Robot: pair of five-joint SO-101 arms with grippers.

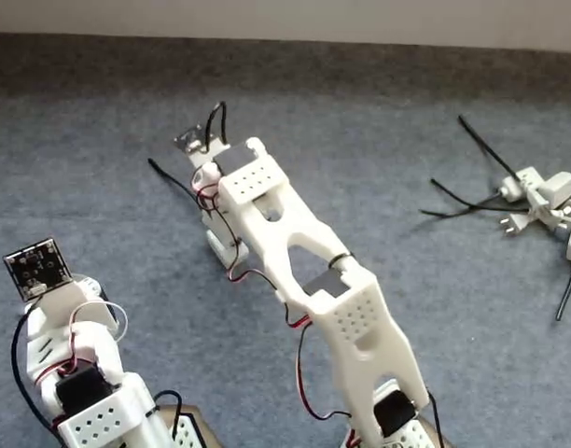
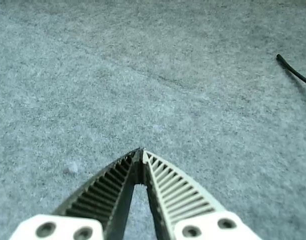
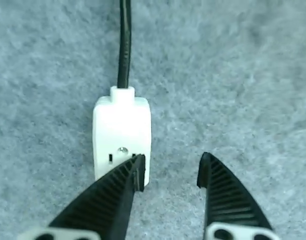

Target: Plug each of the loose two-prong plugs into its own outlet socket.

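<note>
View from above: grey carpet [image 1: 99, 140] covers the whole work surface. My right arm [image 1: 295, 252] stretches from the near edge toward the middle of the carpet. A thin black cord [image 1: 169, 177] runs along the carpet just beside the arm's far end. My left arm [image 1: 76, 373] sits folded at the near left corner. Over on the right side lies a cluster of white plugs and sockets [image 1: 537, 196], its black leads splayed around it, well apart from both arms

Left wrist view: my left gripper [image 2: 142, 155] hangs over the carpet with its two ribbed fingers pressed together at the tips, pinching nothing. A loose cord end [image 2: 293, 72] lies on the carpet off to one side, well apart from the fingers

Right wrist view: my right gripper [image 3: 171, 164] is low over the carpet with its fingers spread. The outlet socket [image 3: 122, 130], a white block lying flat with its slotted face up, rests just beside the gap rather than inside it. The tip of one finger [image 3: 128, 175] overlaps the block's near corner, and I cannot tell whether it touches. The socket's cord [image 3: 124, 45] leaves the far end of the block and runs straight away from me across the carpet
</note>
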